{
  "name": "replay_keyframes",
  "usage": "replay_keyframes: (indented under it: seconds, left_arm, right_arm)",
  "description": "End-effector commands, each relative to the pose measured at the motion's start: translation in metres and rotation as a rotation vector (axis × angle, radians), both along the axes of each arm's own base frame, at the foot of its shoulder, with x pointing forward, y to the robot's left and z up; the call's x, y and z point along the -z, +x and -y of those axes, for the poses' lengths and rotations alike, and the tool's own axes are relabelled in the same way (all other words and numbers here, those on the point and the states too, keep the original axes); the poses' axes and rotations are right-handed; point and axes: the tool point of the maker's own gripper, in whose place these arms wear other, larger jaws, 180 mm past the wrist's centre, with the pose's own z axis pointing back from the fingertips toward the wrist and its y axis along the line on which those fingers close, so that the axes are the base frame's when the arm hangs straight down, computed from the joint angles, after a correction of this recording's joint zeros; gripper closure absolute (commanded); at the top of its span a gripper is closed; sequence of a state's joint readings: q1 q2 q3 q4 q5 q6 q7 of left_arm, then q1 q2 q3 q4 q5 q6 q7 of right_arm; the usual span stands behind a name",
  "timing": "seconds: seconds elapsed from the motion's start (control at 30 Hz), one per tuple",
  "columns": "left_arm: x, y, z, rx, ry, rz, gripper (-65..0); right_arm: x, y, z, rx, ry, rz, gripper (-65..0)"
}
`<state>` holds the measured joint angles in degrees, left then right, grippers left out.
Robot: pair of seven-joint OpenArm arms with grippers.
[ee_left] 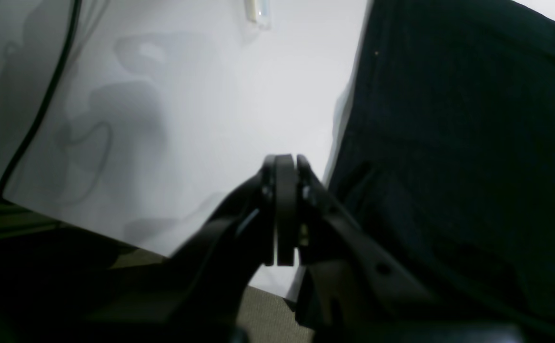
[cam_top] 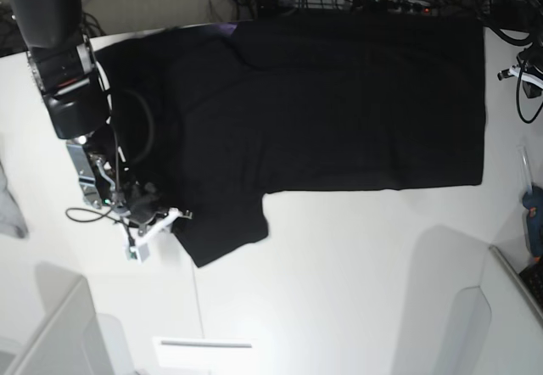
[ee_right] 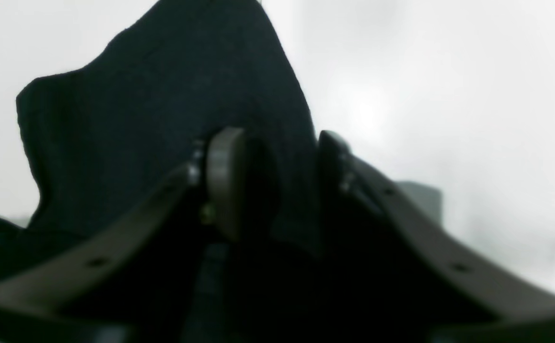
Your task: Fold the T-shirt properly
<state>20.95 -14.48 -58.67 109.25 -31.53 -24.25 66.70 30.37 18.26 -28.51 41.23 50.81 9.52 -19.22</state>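
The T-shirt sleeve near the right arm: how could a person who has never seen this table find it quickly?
Find the white table and the large black T-shirt spread on it. Its short sleeve juts toward the camera beside the right gripper, the only flap past the straight side edge.

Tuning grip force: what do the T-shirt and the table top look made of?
T-shirt: soft matte black cloth, probably cotton knit; it lies limp with shallow creases and no shine. Table: smooth, hard white top, slightly glossy; it shows soft shadows and a bright patch of glare. The exact material can't be told.
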Motion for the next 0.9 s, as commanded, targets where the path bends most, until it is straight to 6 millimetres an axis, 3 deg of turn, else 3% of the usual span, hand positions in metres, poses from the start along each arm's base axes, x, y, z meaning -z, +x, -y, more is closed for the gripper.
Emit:
replay_keyframes:
  seconds: [0.0, 0.07, 0.3, 0.5, 0.53, 0.63, 0.7, 0.77, 0.87]
  left_arm:
    - [-0.011, 0.005, -0.004, 0.016, 0.031, 0.024, 0.0]
    - [-0.01, 0.005, -0.003, 0.015, 0.03, 0.024, 0.0]
    - [-0.011, 0.006, -0.003, 0.017, 0.031, 0.025, 0.0]
    - [-0.016, 0.013, -0.004, 0.017, 0.034, 0.05, 0.0]
    - [-0.017, 0.015, -0.005, 0.014, 0.035, 0.058, -4.6]
    - [-0.022, 0.021, -0.008, 0.021, 0.049, 0.068, -30.3]
    - [-0.029, 0.03, -0.01, 0.024, 0.057, 0.092, -42.6]
    - [-0.026, 0.037, -0.01, 0.029, 0.043, 0.096, -50.0]
    - [-0.018, 0.057, -0.016, 0.056, 0.052, 0.056, -50.5]
  right_arm:
    - [-0.007, 0.005, 0.003, 0.0, -0.008, 0.009, -11.4]
    - [-0.009, 0.008, 0.004, 0.005, -0.006, 0.027, 0.0]
    - [-0.012, 0.011, 0.004, 0.01, -0.002, 0.04, 0.0]
    - [-0.037, 0.013, -0.023, -0.054, 0.032, 0.12, 0.0]
    - [-0.037, 0.013, -0.024, -0.057, 0.033, 0.119, 0.0]
    - [-0.038, 0.012, -0.026, -0.061, 0.038, 0.121, 0.0]
    - [-0.035, 0.008, -0.028, -0.062, 0.044, 0.114, 0.0]
    - [-0.034, 0.008, -0.027, -0.06, 0.043, 0.114, 0.0]
    - [-0.034, 0.008, -0.027, -0.059, 0.044, 0.116, 0.0]
